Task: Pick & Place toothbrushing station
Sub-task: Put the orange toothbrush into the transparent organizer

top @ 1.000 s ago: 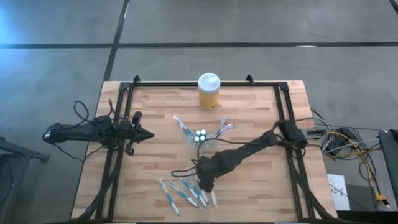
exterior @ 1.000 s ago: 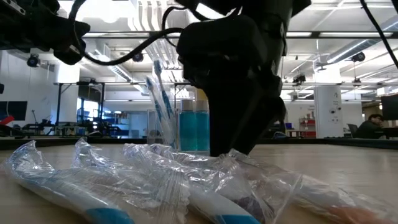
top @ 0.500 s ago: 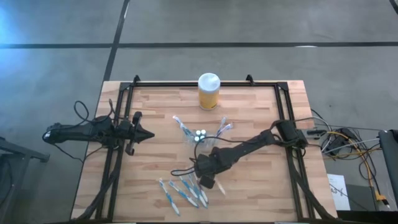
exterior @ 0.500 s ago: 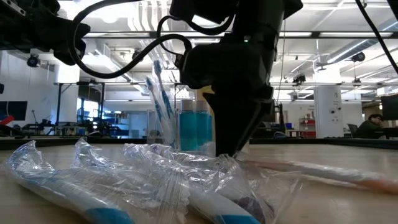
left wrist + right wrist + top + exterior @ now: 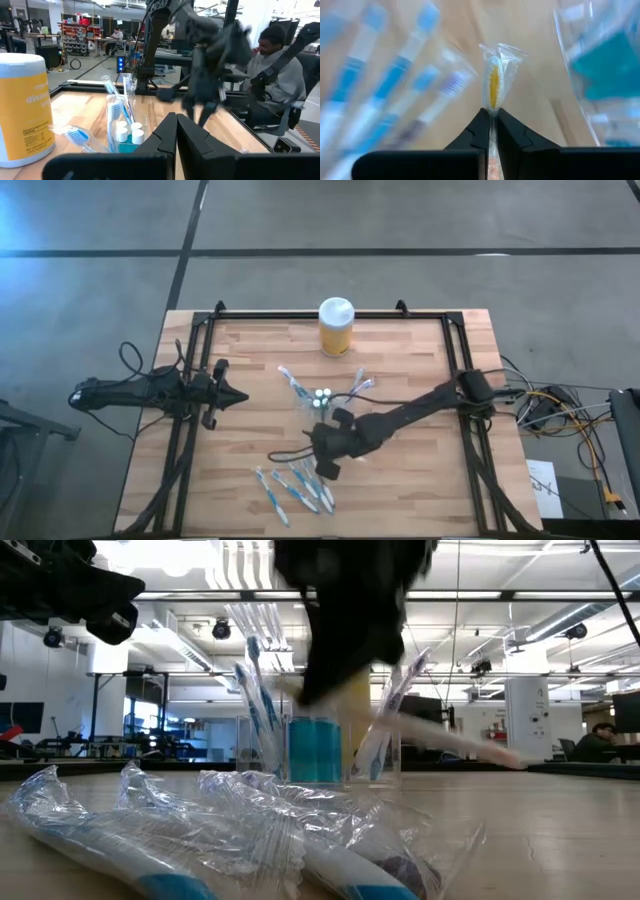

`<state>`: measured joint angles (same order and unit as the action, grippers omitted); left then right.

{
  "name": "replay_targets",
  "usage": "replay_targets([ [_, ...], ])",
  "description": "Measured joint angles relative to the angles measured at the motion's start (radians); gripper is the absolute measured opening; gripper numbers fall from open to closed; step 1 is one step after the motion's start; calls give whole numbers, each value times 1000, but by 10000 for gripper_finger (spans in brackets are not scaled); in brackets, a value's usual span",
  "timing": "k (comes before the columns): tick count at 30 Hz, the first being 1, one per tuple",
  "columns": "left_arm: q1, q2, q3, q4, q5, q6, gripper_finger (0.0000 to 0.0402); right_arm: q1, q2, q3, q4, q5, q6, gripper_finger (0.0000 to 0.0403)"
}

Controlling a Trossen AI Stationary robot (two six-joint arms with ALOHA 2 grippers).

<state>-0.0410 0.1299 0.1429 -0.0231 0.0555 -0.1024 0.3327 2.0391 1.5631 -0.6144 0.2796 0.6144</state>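
Right tool (image 5: 490, 116) pinched wrapped toothbrush (image 5: 494, 82) by head end, lifted off surface (image 5: 420, 470) above loose pile (image 5: 295, 488), clear holder (image 5: 318, 400) near. Judged light, slim, wrapper slippery; firm mid-handle grip advisable. Left tool (image 5: 176, 131) pressed together, idle.

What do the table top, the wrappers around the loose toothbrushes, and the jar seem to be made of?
The table top looks like pale wood with a matte finish: plank seams and grain show. The wrappers look like thin clear plastic film: crinkled and glossy. The jar looks like yellow plastic or printed card, with a white lid; I cannot tell which.
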Motion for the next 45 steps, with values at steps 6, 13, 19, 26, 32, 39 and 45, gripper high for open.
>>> replay_targets([
  [6,0,0,0,0,0,-1,15,82,-157,-14,170,231,-197,14],
  [13,0,4,-6,-1,0,-2,8,147,-298,-202,567,503,-457,13],
  [19,0,4,-26,5,1,-1,14,108,-360,-528,1145,509,-633,13],
  [26,0,4,-32,7,-29,13,7,34,-332,-832,1922,523,-829,13],
  [32,0,4,-32,8,-35,23,13,-4,-279,-914,2122,652,-876,13],
  [39,0,3,-32,8,-75,26,13,-40,-184,-878,2121,752,-853,13],
  [45,0,3,-32,8,-79,25,7,-48,-124,-845,2122,801,-850,13],
])
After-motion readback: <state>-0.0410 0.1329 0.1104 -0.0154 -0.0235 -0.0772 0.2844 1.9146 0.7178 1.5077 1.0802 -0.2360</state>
